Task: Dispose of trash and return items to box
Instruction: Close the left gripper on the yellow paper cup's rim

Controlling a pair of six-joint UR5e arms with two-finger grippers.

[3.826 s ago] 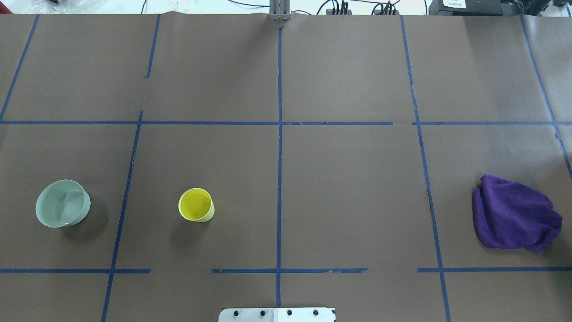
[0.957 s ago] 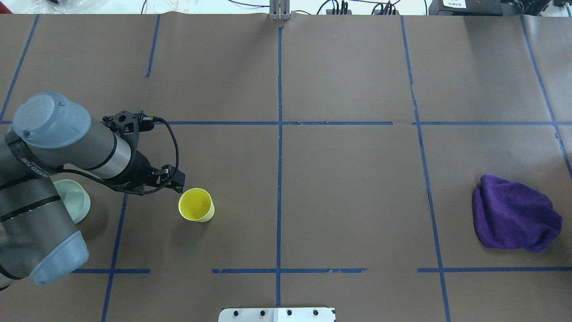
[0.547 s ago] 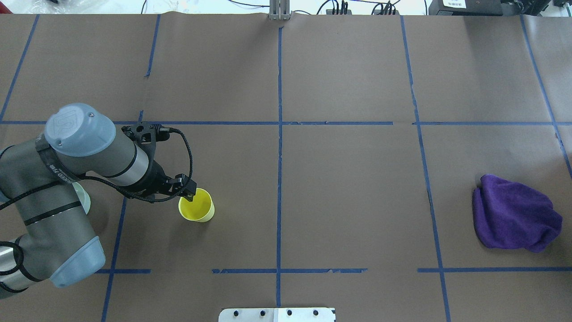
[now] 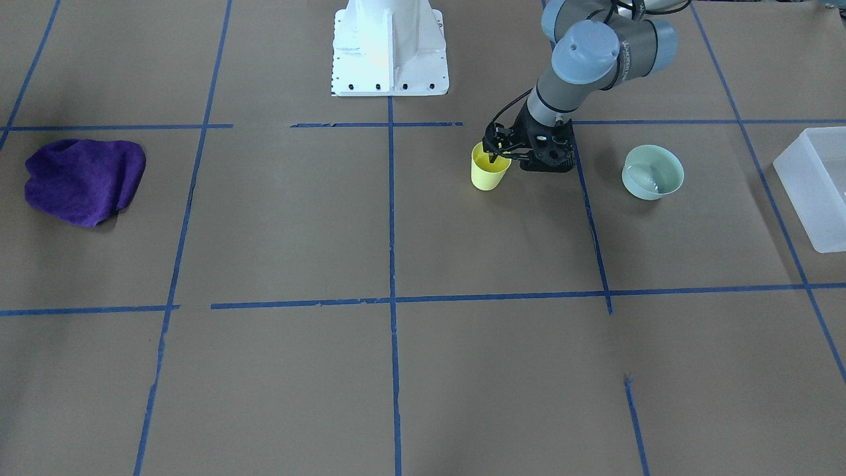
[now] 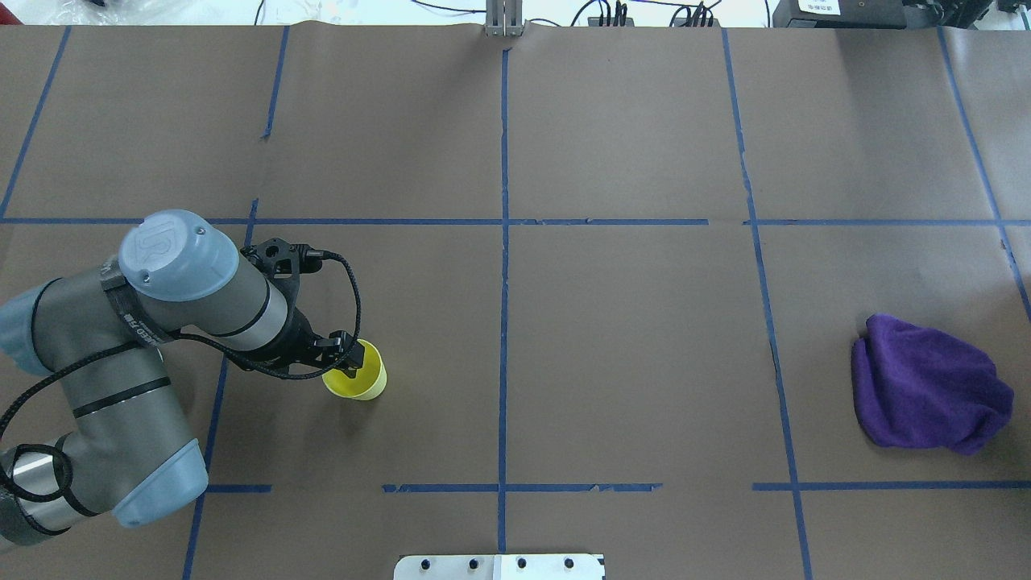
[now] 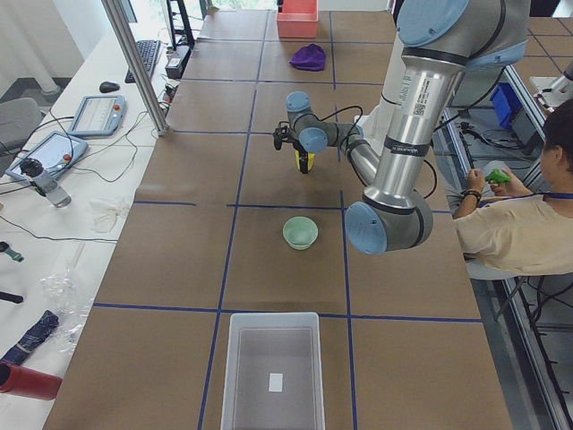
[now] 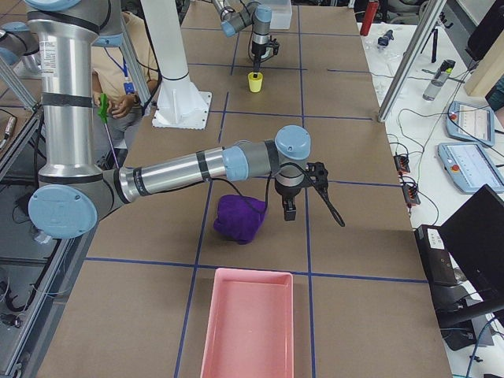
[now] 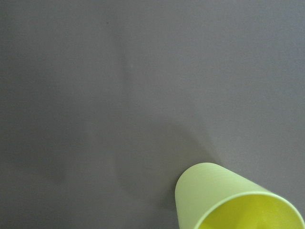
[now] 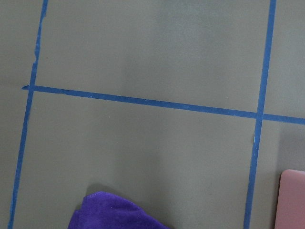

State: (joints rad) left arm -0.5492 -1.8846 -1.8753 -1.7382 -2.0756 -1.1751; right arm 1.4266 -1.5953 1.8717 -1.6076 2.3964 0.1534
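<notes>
The left hand point(image 4: 494, 156) sits at the rim of the upright yellow cup point(image 4: 488, 176). Its jaws are parted astride the wall and grip nothing, which looks like a rim pinch in preparation. The cup stands on the desk point(image 4: 462, 370) near the robot-side edge. The bowl point(image 4: 652, 173) lies between it and the box point(image 4: 814, 192) at the left end. Whether the right hand point(image 7: 288, 211), beside the purple cloth point(image 7: 240, 220), is open cannot be told.

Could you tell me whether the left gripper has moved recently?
Yes. The left gripper moved rightward, from well away from the yellow cup to over its rim.
</notes>
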